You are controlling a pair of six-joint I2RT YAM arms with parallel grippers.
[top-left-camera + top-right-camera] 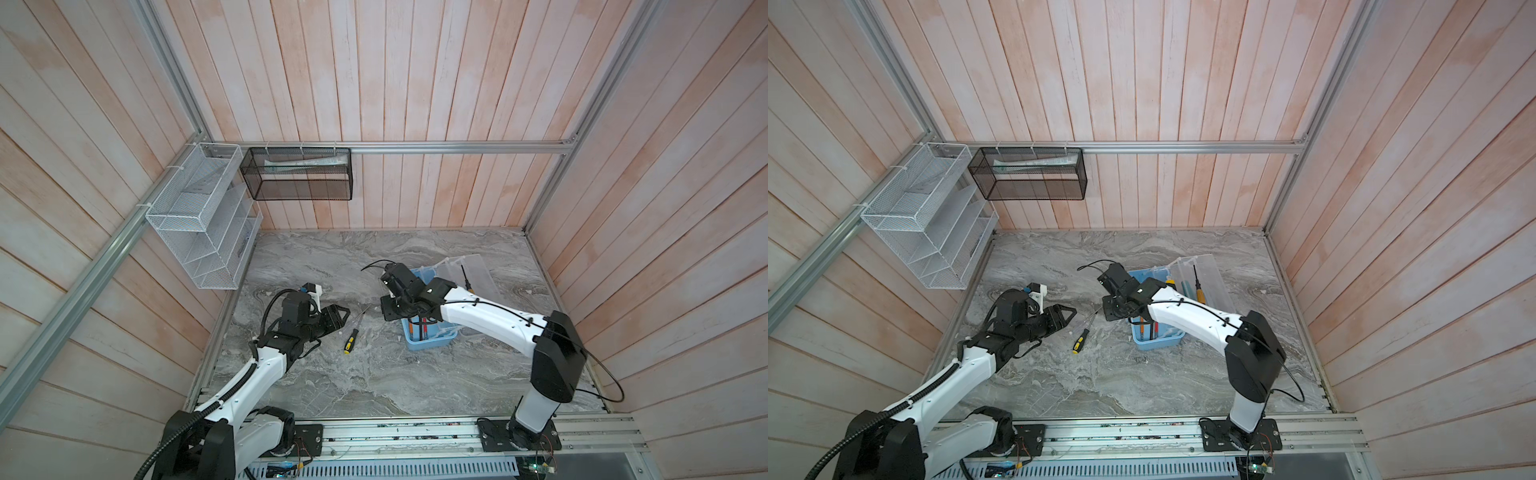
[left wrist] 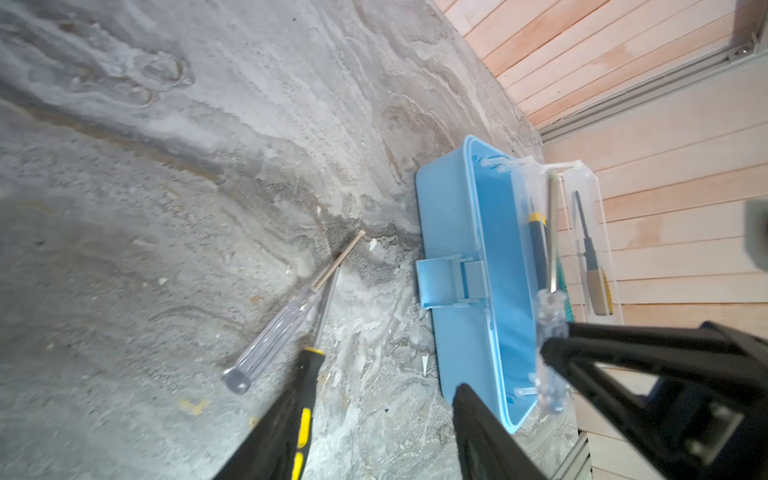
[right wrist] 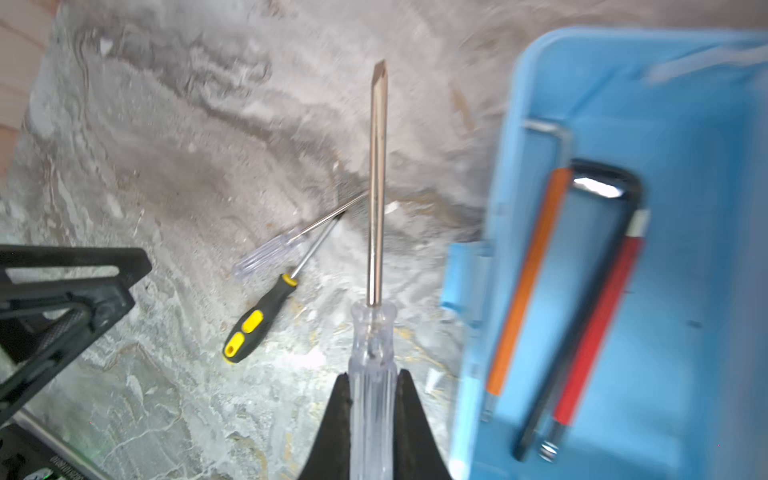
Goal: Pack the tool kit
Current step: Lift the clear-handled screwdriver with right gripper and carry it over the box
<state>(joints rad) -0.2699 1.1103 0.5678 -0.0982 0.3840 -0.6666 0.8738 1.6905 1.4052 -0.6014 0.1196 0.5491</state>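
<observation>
Right fingers clamped clear-handled screwdriver, tool kit just beside; left fingers stood parted, empty, yellow-black screwdriver near.

worktop: grey marbled | tool kit: near centre, toward 3 o'clock, lid open | black-and-yellow screwdriver, clear-handled screwdriver: at kit's 9 o'clock, side by side, shafts converging toward 1 o'clock
</observation>
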